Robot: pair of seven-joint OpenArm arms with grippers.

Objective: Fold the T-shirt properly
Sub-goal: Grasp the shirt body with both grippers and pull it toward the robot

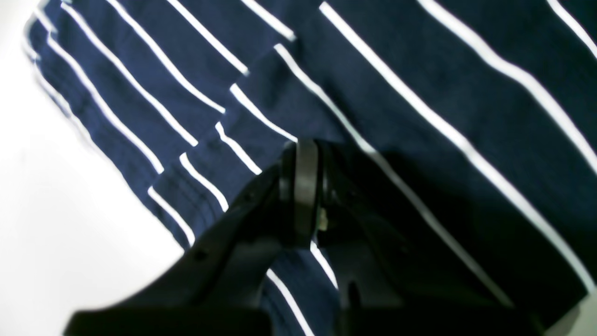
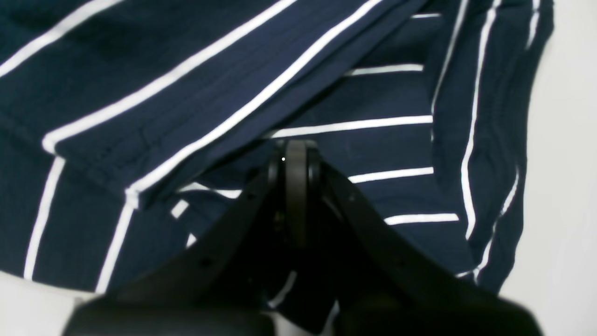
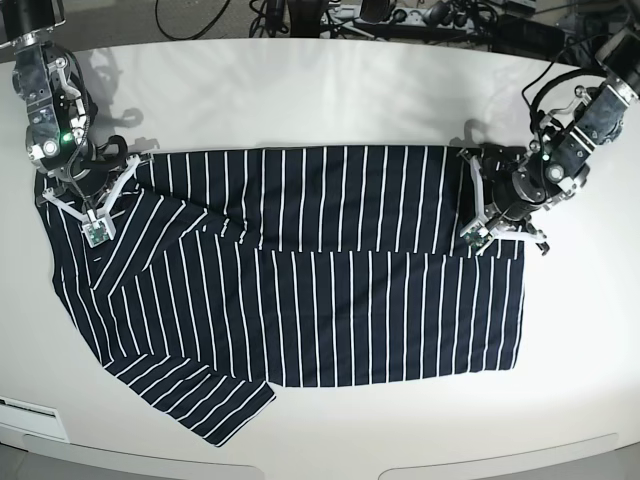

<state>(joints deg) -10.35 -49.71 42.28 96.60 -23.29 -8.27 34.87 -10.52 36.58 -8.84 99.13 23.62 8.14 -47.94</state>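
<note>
The T-shirt (image 3: 320, 300), dark navy with thin white stripes, lies spread across the white table (image 3: 330, 90), with a top layer folded over its upper half. My left gripper (image 3: 472, 236) is at the shirt's right edge, where the folded layer ends. In the left wrist view its jaws (image 1: 305, 147) are shut, with a fold of the T-shirt (image 1: 419, 70) pinched at the tips. My right gripper (image 3: 95, 228) is over the sleeve area at the left. In the right wrist view it (image 2: 295, 149) is shut on a hemmed edge of the T-shirt (image 2: 140, 70).
Cables (image 3: 400, 15) run along the table's far edge. A sleeve (image 3: 200, 400) sticks out toward the front edge at the lower left. Bare white table shows behind the shirt and to its right (image 3: 580, 330).
</note>
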